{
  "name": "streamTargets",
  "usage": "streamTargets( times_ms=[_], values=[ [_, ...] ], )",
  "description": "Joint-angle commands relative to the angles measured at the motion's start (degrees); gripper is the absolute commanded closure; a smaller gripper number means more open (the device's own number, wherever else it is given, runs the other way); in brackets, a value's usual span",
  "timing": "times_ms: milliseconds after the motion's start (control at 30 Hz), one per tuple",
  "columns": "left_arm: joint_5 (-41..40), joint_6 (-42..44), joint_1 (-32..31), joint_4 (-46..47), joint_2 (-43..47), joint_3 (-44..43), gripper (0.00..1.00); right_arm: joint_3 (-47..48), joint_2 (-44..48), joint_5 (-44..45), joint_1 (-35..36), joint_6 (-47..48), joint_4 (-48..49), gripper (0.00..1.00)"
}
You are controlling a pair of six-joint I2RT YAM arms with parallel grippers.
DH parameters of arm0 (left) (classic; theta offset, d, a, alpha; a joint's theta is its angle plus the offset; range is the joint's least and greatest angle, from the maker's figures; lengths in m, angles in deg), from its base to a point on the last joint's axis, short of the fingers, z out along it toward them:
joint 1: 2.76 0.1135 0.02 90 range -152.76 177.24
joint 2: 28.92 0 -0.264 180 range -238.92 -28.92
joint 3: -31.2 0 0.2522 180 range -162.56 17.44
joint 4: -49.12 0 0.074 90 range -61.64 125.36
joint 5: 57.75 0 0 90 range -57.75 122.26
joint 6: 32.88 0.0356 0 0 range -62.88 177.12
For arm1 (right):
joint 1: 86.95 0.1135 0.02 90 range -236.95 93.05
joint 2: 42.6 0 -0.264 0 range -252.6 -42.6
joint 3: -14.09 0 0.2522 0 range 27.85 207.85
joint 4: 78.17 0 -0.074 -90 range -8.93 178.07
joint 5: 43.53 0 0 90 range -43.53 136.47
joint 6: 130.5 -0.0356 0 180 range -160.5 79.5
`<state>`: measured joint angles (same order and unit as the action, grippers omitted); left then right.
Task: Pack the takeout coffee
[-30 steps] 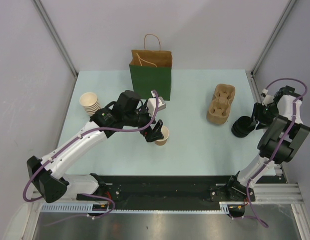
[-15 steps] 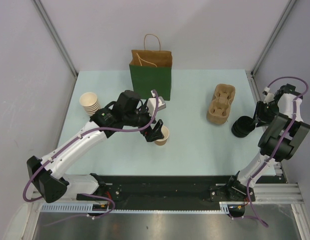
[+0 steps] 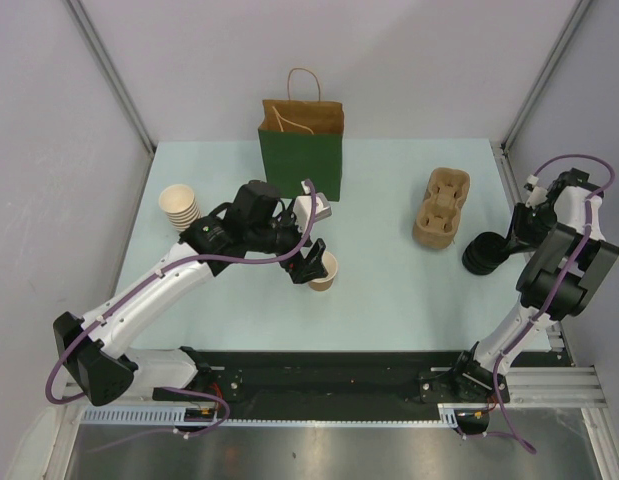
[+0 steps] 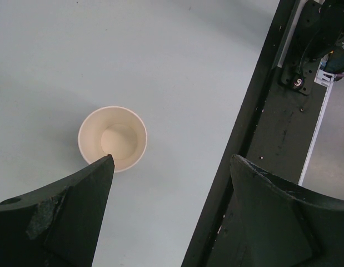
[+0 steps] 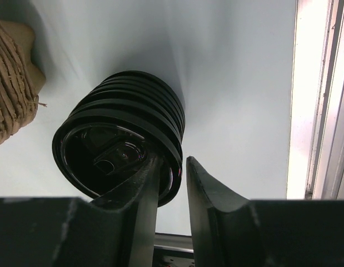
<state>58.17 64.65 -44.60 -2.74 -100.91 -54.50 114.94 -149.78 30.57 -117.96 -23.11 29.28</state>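
Left gripper [image 4: 172,161]: released, jaws wide over lidless paper cup [image 4: 112,139] (middle of bench [image 3: 389,300]). Right gripper [image 5: 173,161]: astride top rim of black lid stack [image 5: 121,105], right edge; clenched or not, cannot tell.

A bag [image 3: 300,150] stands at the back of the table [image 3: 389,290], in the middle; a cup [image 3: 327,270] sits in front of it, the left gripper [image 4: 172,160] just beside it; a stack of cups [image 3: 179,206] is far left; cup carriers [image 3: 441,207] lie on the right; a stack of lids [image 3: 484,253] sits just right of them.
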Motion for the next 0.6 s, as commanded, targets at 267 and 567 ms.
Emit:
streamTargets(
  times_ms=[267, 567],
  values=[
    [1.4, -0.3, 0.4, 2.2, 1.6, -0.4, 0.09, 3.5, 0.3, -0.4, -0.9, -0.4, -0.9, 0.86],
    [1.7, -0.2, 0.4, 1.3, 0.9, -1.5, 0.09, 6.2, 4.1, -2.0, -1.9, 1.0, -5.0, 0.98]
  ],
)
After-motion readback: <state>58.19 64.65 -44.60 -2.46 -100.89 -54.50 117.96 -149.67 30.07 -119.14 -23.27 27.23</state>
